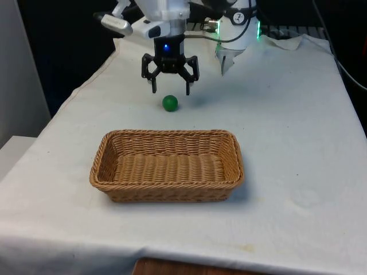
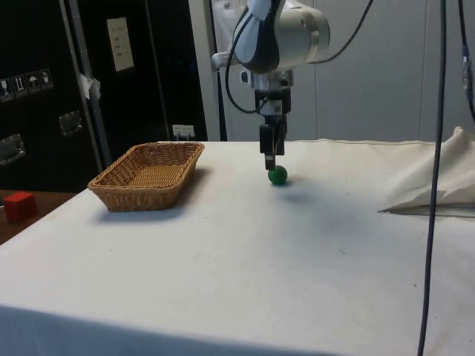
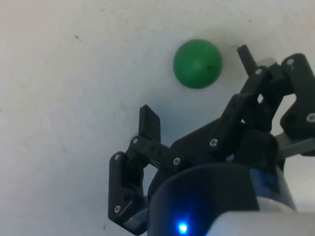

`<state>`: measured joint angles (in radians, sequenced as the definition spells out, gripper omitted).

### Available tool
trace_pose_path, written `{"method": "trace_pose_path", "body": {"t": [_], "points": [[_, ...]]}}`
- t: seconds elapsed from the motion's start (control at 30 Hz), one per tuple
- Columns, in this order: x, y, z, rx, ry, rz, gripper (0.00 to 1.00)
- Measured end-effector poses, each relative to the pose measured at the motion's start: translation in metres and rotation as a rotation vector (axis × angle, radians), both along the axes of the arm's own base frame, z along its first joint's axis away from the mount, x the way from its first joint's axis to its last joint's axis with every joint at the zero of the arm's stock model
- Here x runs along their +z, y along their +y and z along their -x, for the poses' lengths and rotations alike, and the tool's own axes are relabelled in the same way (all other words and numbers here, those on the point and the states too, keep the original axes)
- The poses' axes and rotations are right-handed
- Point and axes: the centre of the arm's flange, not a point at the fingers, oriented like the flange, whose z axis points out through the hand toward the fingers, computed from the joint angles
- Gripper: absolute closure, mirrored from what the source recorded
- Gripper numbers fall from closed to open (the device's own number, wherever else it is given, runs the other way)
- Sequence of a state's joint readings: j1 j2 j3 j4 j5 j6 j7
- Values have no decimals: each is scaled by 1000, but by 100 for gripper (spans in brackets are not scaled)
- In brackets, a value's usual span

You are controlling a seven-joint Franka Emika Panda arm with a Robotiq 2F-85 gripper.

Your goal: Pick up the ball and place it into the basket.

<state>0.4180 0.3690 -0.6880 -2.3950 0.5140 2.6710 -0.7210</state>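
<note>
I see the white-clothed desk (image 1: 298,172) with wide bare cloth on every side, so I have plenty of room to travel. The oblong woven wicker basket (image 1: 166,165) sits in the lower centre of the front view, mouth up, well inside the desk's edges and ready to receive. My black two-finger tool (image 1: 170,86) hangs in the upper centre, fingers spread apart and gripping nothing, I judge poised for a descent. The small green ball (image 1: 170,103) rests on the cloth just below it, apart from the fingers, between tool and basket.
</note>
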Motion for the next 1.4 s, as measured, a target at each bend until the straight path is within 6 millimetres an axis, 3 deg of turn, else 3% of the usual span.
{"method": "trace_pose_path", "body": {"t": [0.8,0.83,0.87,0.9,1.13,1.4], "points": [[-33,1,-1,-11,26,-1,2],[-33,1,-1,-11,26,-1,9],[-33,1,-1,-11,26,-1,9],[-33,1,-1,-11,26,-1,26],[-33,1,-1,-11,26,-1,99],[-33,1,-1,-11,26,-1,99]]}}
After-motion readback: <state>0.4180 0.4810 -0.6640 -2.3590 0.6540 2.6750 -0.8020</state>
